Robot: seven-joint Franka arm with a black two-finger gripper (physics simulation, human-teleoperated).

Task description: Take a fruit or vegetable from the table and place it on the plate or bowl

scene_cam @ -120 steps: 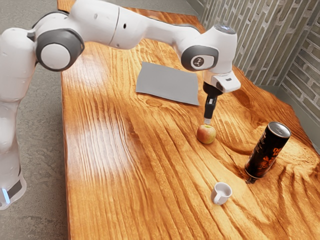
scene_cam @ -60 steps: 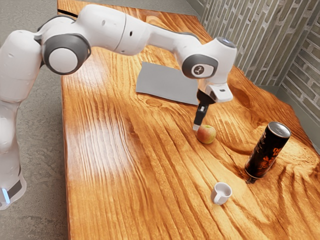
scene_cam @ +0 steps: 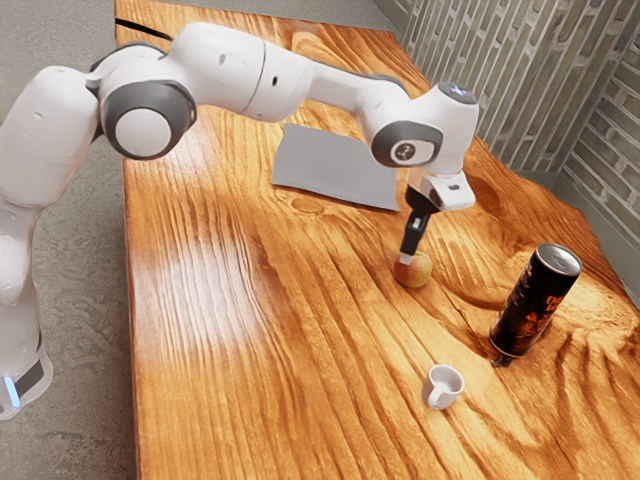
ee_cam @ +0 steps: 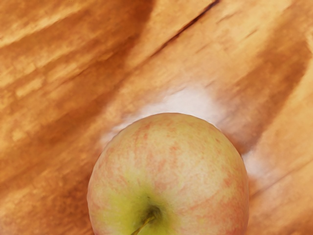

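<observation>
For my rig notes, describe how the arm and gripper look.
The arm has glossy white rounded links with grey round joint caps, one bearing a small white mark. A blue light glows at its base. The gripper is slim, black, pale-tipped.

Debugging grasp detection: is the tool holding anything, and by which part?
Cannot tell. The tool is at the apple near its top, with the apple on the table; no grip is visible.

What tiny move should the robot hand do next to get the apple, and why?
Probably sink the gripper a bit lower over the apple before gripping. In the exterior view it reaches just the apple's top, and the wrist view has the apple right under the hand, resting on the table.
</observation>
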